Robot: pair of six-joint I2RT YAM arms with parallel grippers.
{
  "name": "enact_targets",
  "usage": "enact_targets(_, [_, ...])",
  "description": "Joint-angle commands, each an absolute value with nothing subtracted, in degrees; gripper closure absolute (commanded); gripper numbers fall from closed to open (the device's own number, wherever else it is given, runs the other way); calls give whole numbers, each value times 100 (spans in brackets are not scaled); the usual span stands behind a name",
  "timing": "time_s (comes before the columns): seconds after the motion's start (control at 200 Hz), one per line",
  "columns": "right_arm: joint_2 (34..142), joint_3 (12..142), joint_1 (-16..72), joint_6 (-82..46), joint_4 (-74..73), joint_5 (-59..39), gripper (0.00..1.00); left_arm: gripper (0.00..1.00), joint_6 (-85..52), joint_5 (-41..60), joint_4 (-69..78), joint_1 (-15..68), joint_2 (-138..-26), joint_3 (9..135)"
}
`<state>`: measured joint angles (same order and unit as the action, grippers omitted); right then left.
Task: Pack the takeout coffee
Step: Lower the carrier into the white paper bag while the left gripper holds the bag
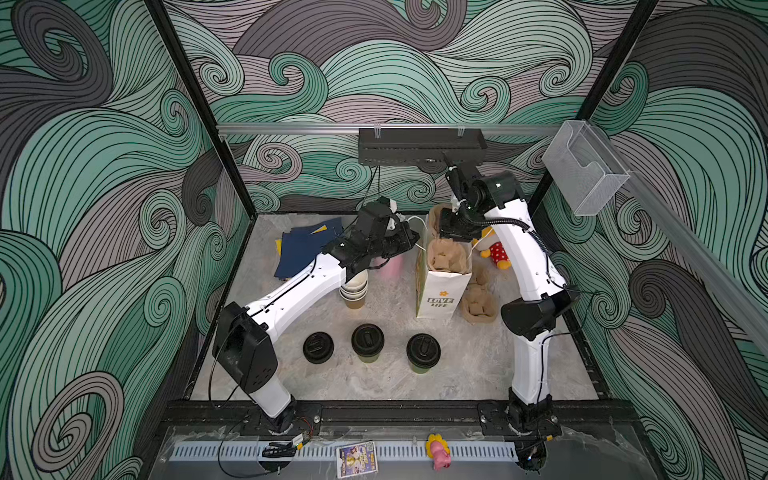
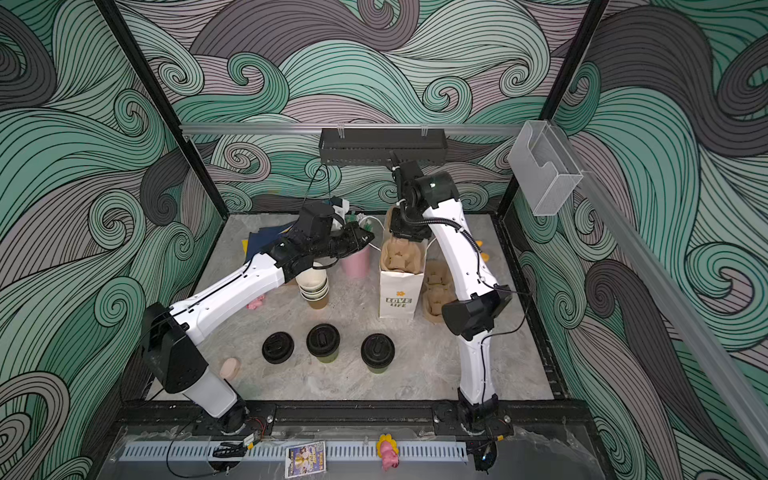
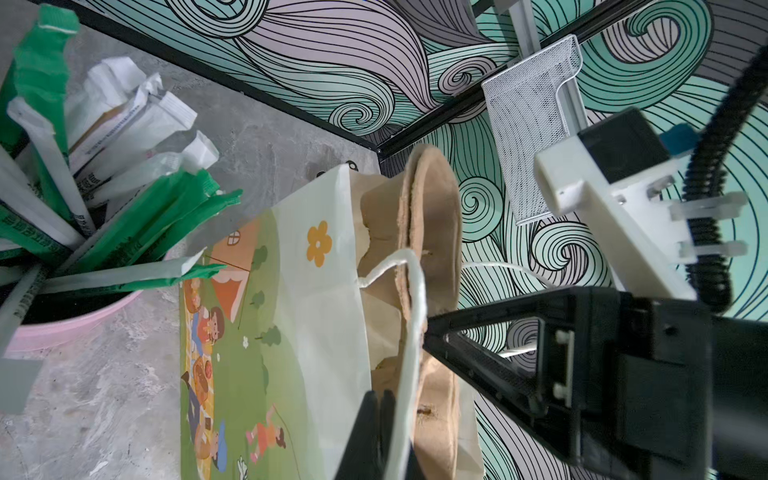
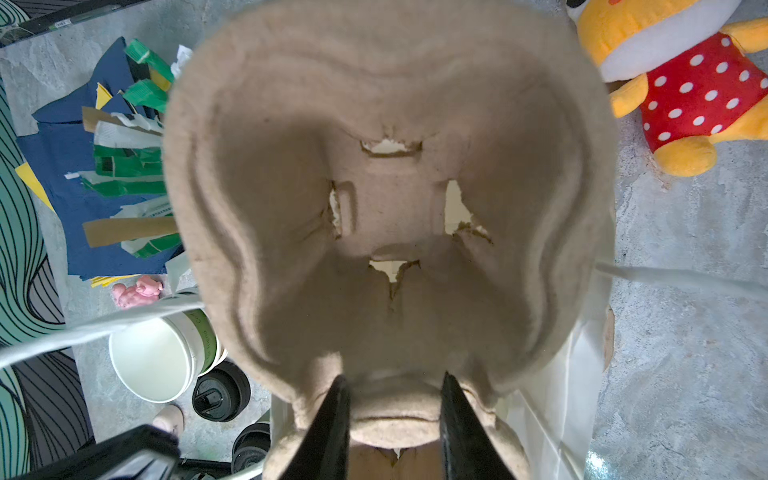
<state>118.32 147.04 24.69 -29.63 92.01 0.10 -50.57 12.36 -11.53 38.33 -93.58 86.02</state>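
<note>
Grey table [image 1: 457,374]: lidded cups [image 1: 367,340] far from left fingers [image 3: 370,432], together; right fingers [image 4: 337,428] clamp tray [image 4: 386,208].

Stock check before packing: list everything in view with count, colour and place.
lidded coffee cups: two, olive-green, black lids, front centre.
loose lid: one seen, black, left of them.
paper bag: one, white, centre.
pulp carriers: brown, one in the bag's mouth, more beside it.
empty cup stack: one, white-rimmed, left of bag.
straw cup: one, pink, behind stack.
navy sheets: several, rear left.
plush toy: one, yellow and red, rear right.
toy figure: one, pink, front ledge.
left gripper: black, shut, at bag's cord handle.
right gripper: black, shut on a carrier.
</note>
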Motion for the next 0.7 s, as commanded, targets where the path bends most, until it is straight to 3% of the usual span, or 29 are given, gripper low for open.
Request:
enact_targets(0.0, [11752,14957,2497,-3091,9945,207,75,93,-5019,1326,-1037,3814,-9428,8824])
enact_targets(0.695, [11640,14052,2531,-3937,10075,-53,79,100,-5084,1467,-907,3813,-9498,8845])
